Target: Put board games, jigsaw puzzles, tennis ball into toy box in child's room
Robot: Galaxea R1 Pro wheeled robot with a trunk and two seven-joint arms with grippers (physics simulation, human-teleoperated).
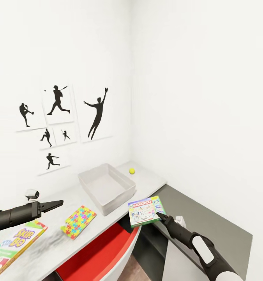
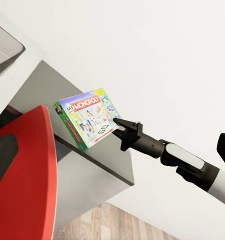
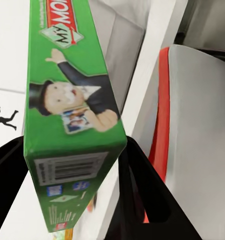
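Note:
My right gripper (image 1: 159,214) is shut on a corner of the green-edged Monopoly board game (image 1: 146,210), holding it in the air just off the table's right end. In the left wrist view the same board game (image 2: 87,117) is pinched by the right gripper (image 2: 118,125). The grey toy box (image 1: 108,195) stands on the white table (image 1: 147,181), with the tennis ball (image 1: 131,170) behind its right corner. A jigsaw puzzle (image 1: 78,221) and the Skip-Bo board game (image 1: 12,244) lie on the table to the left. My left gripper (image 1: 60,203) hovers open above them.
A lower dark grey unit (image 1: 213,230) adjoins the table on the right, along the white wall. A red-seated chair (image 1: 96,255) is tucked under the table's front edge. Black baseball-player silhouette pictures (image 1: 96,113) hang on the back wall.

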